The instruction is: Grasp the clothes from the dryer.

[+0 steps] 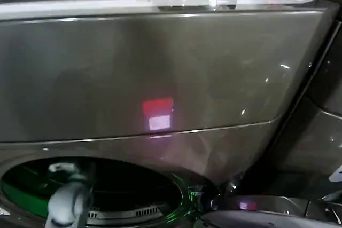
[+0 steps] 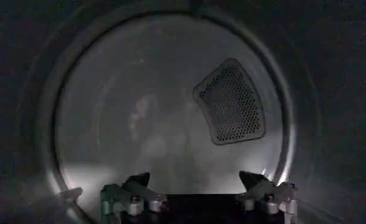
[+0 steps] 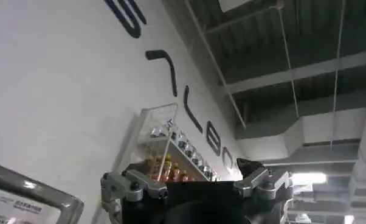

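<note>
The large bronze-grey front-loading dryer (image 1: 160,78) filled the head view, its round porthole (image 1: 96,190) open at the lower left. Inside, the pale metal drum (image 2: 140,109) carried a dark perforated vent panel (image 2: 231,103). The left gripper (image 2: 195,181) reached into the drum, fingers spread wide and empty. The right gripper (image 3: 192,173) pointed up toward a white wall (image 3: 61,91), fingers likewise apart, holding nothing. The clothes could not be made out.

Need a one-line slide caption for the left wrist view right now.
Left gripper, fingers open, faces the dryer's drum back wall and its perforated vent panel; no clothes visible.
</note>
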Robot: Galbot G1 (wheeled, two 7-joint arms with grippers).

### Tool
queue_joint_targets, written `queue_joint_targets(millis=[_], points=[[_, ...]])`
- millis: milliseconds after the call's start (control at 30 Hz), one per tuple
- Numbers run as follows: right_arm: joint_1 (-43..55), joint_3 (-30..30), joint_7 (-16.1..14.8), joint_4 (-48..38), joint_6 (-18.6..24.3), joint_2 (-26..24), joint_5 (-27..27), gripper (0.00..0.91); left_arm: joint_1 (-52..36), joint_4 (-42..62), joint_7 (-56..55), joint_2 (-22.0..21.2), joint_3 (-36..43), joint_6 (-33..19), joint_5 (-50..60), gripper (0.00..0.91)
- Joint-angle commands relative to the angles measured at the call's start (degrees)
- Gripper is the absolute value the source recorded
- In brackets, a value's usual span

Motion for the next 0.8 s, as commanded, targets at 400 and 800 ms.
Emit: queue_joint_targets(millis=[400, 800], points=[[-0.09, 0.41, -0.33, -0.26, -0.07, 0.08, 0.06, 0.907, -20.91, 27.6, 4.99, -0.12, 4.34, 6.05, -0.94, 0.907], [0.06, -0.09, -0.52, -0.1, 0.02, 0.09, -0.02, 0.907, -30.3, 41.15, 24.37, 5.3, 16.33, 1.41, 15.26, 0.907]])
